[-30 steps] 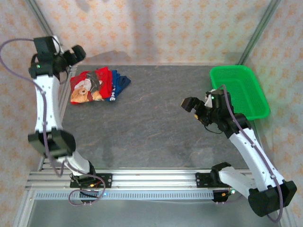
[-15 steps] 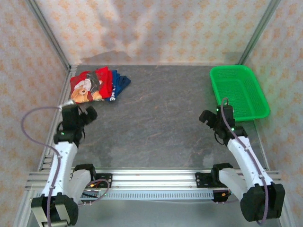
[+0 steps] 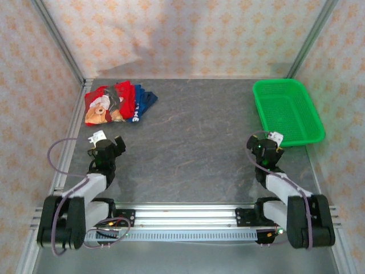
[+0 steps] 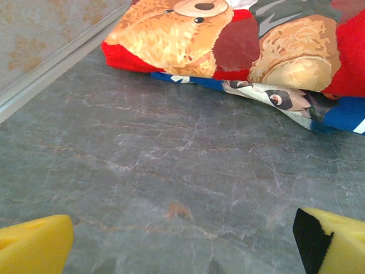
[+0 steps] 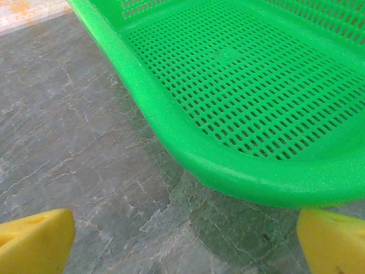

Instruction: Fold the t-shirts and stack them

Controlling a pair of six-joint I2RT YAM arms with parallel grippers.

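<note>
Shirts sit stacked at the far left corner of the tabletop (image 3: 194, 137). The red t-shirt (image 3: 102, 104) with the teddy-bear print lies on top of the blue t-shirt (image 3: 144, 100), whose edge pokes out to the right. Both arms are tucked low near the front edge. The left fingers (image 3: 111, 145) are spread wide and hold nothing; they point toward the shirts, apart from them. The right fingers (image 3: 263, 145) are likewise spread and empty, just short of the near corner of the green basket (image 3: 260, 111).
</note>
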